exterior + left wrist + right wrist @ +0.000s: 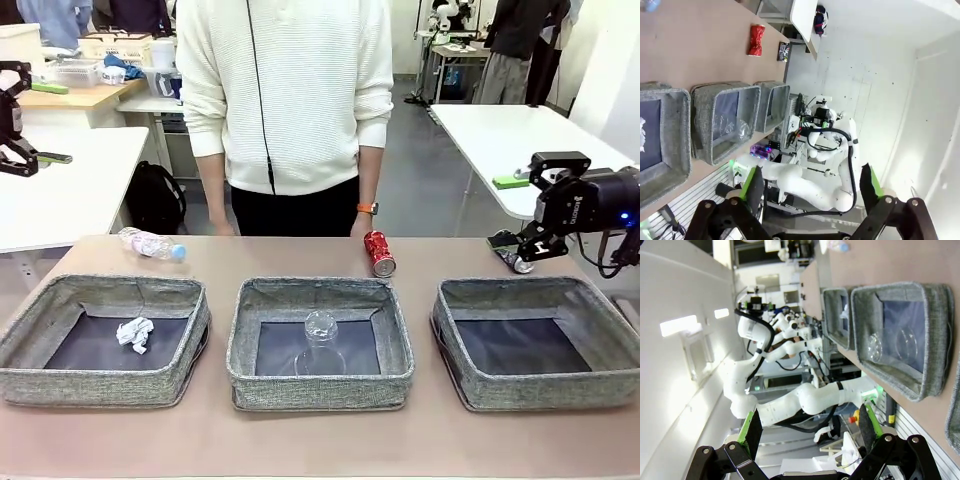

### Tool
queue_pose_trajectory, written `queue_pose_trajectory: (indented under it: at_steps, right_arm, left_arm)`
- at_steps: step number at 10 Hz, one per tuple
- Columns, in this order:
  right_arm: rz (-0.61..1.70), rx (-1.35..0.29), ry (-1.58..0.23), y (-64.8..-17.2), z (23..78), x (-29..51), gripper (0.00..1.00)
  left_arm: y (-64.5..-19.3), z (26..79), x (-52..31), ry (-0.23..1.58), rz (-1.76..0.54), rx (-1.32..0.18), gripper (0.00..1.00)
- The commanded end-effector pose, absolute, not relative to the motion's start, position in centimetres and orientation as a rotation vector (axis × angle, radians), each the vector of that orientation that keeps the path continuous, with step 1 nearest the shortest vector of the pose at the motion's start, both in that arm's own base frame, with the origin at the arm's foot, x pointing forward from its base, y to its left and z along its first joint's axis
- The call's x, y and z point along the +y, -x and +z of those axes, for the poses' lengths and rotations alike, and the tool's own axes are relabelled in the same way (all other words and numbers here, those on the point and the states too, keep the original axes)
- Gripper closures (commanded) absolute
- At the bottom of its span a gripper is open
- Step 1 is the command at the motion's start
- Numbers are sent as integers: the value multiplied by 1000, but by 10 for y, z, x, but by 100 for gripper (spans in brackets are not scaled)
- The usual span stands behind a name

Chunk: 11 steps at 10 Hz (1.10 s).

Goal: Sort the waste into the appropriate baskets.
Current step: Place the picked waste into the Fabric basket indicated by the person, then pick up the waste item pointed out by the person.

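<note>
Right basket (540, 388), then dark blue can (512, 259) just beside right tool (532, 247).

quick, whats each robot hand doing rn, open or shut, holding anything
Left hand: open, holding nothing.
Right hand: open, holding nothing.

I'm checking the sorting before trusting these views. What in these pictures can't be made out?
- Dark blue can: front view, partly behind the right arm's jaws; print too small to read.
- Bottle: left wrist view, cut off by the top-left corner.
- Clear plastic cup: front view, see-through against the middle basket; upright or tipped, unclear.
- Right basket: right wrist view, cut off by the right edge.
</note>
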State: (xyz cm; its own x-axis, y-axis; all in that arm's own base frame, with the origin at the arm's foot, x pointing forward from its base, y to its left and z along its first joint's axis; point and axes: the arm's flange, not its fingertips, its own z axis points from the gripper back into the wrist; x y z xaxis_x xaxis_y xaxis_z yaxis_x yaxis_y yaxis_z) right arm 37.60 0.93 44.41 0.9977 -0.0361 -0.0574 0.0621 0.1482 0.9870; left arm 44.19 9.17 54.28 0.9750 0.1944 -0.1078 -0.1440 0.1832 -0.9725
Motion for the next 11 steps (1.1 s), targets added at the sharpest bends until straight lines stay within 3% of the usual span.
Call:
queue_pose_trajectory:
  at_steps: [1, 11]
  right_arm:
    - [-63, 21, -1429, -376, 447, 10, 0]
    - [-63, 21, -1429, -376, 447, 10, 0]
  left_arm:
    - [-444, 548, 95, 1381, 228, -48, 0]
    - [-444, 548, 95, 1381, 228, -48, 0]
